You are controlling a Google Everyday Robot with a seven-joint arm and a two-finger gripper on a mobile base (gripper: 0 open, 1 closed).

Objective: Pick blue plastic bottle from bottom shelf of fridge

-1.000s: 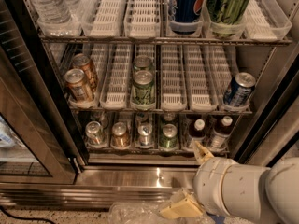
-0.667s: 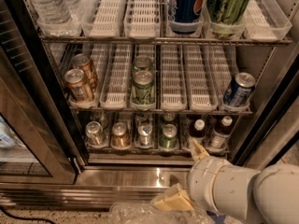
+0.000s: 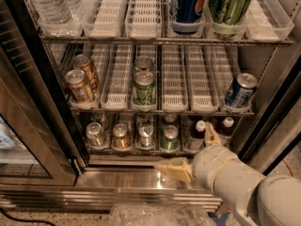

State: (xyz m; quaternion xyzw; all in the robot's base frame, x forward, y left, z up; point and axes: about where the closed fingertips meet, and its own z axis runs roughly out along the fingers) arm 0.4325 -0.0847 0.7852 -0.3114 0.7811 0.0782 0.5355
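Target blue plastic bottle [image 3: 198,133] stands white-capped toward the right of the bottom shelf [image 3: 141,151] in the fridge [image 3: 117,180], a similar bottle [image 3: 226,126] beside it. We see the gripper [image 3: 193,152] spread wide just in front; its upper finger could knock either bottle over.

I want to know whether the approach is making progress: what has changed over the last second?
The gripper, open, moved in toward the bottom shelf. One finger is now beside the left white-capped bottle. Nothing was grasped. The cans, bottles and fridge stayed put.
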